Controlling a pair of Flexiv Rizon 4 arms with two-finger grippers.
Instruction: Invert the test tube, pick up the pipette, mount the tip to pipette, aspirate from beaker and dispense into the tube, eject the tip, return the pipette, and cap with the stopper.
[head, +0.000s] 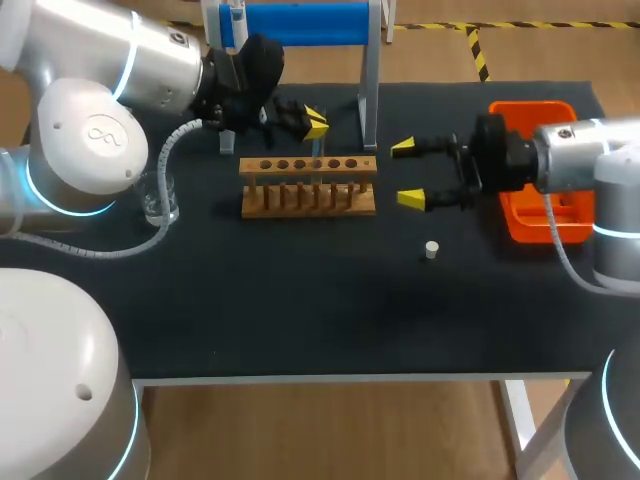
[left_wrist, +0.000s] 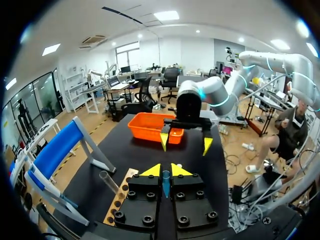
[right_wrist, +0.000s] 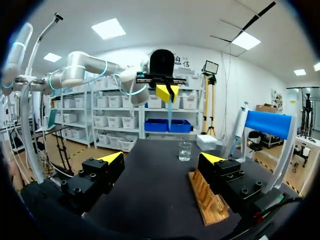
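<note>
My left pincer (head: 316, 123) is in the upper middle of the head view, just behind the wooden rack (head: 308, 187). It is clenched on the pipette tip (right_wrist: 170, 114), which sticks down out of its yellow tips. My right pincer (head: 407, 174) is just right of the rack, released, with its fingers spread wide. The little white stopper (head: 431, 249) lies on the table (head: 300, 320) below it, with a wide gap to the table's front edge. The orange tray (head: 520, 112) sits by the right edge, and my right arm covers part of it. The beaker (head: 160, 197) stands at the left, with my left arm's cable crossing it. The blue stand (head: 369, 90) is cut off at the top, and I cannot make out the pipette.
</note>
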